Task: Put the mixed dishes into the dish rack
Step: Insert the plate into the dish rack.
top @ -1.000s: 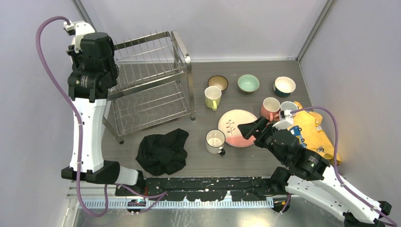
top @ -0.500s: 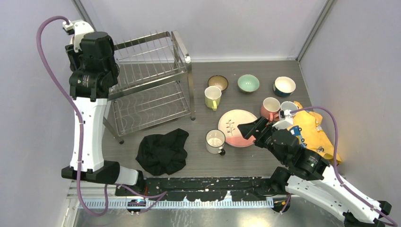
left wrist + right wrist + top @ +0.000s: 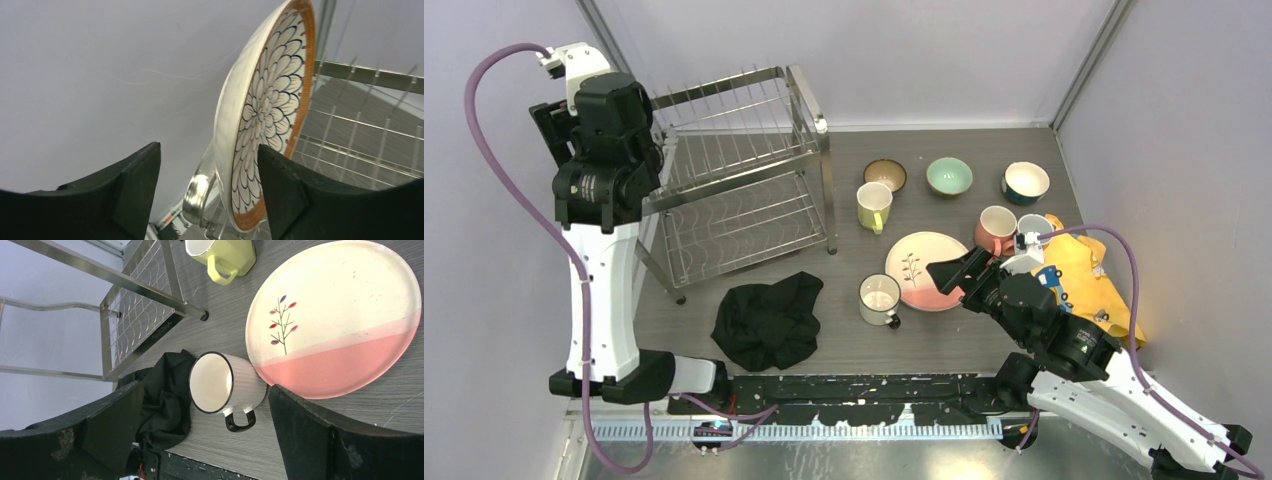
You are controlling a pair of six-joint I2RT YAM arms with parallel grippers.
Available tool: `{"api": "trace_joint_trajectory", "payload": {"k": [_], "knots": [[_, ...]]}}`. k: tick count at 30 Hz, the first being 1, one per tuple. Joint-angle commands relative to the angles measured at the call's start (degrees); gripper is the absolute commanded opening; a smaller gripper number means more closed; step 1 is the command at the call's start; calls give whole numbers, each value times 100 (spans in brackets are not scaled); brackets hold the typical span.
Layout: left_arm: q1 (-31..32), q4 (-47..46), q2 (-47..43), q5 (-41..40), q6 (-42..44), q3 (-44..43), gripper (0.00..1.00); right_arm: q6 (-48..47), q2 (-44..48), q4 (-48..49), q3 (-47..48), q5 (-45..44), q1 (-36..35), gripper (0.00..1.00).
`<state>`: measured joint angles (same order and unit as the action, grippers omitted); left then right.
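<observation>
Far L: rack [image 3: 736, 177], w/ one plate [image 3: 265, 115] on edge in it; flat plate [image 3: 921, 268] R of rack; cloth [image 3: 769, 318] in front.

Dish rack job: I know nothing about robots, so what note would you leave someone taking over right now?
Left gripper: open, either side of the flower plate, which stands on edge in the dish rack.
Right gripper: open, empty, over the white mug and pink plate.
Done: one plate racked.
Left to load: those two, yellow mug, pink mug, brown bowl, mint bowl, blue bowl.
</observation>
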<state>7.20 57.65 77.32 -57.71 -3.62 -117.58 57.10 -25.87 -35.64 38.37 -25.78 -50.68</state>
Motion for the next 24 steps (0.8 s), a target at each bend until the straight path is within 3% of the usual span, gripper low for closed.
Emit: {"api": "trace_joint_trajectory", "payload": {"k": [1, 4, 9, 17, 24], "knots": [[-35, 115, -298, 827, -205, -298, 75, -116, -49, 100, 212, -164, -26, 100], [-35, 181, -393, 1344, -194, -398, 81, -171, -111, 24, 239, -237, -28, 100], [-35, 104, -694, 2923, -218, -386, 86, -223, -157, -165, 317, -384, -29, 100], [-30, -157, -1302, 4568, -570, -16, 87, 507, -215, -686, 438, -710, -30, 100], [-35, -536, -1683, 6714, -1332, 917, 84, 1192, -343, -1301, 648, -1073, -28, 100]]}}
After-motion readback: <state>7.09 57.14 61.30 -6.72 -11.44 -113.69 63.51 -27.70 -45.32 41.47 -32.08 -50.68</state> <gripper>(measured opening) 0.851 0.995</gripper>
